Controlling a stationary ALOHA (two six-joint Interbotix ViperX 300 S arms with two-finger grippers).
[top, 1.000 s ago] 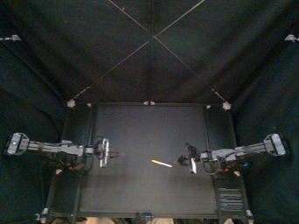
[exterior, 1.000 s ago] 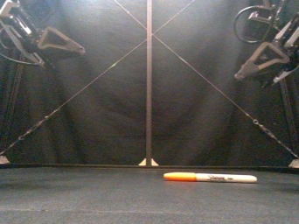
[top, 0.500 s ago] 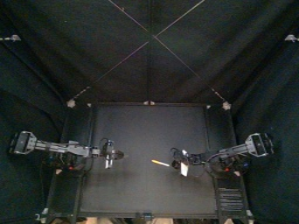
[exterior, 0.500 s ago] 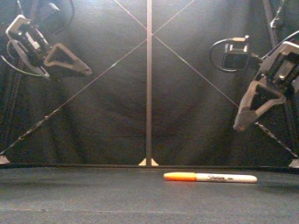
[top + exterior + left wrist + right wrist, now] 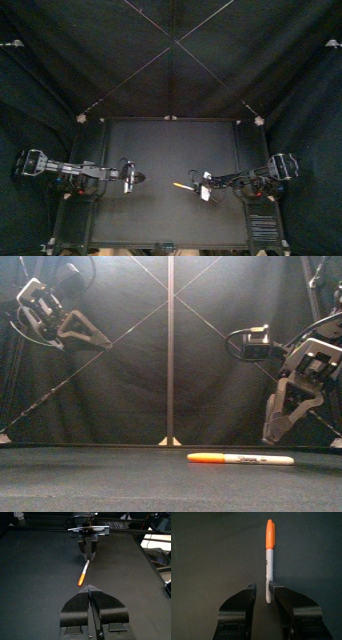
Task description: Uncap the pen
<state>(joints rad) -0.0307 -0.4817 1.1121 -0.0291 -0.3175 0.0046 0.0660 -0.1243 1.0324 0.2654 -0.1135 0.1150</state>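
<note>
Black curtains hang all around a black worktop. An orange and white pen lies flat on it, a bit right of the middle. Its orange cap is on and points to the left side. The right fingers hang low over the white end of the pen. There is a small gap between them, and the pen's end shows in that gap. From the front they look just above the pen, but it is hard to tell if they touch it. The left fingers are up high on the left, apart from the pen, and pressed together. The writing on the pen is too small to read.
</note>
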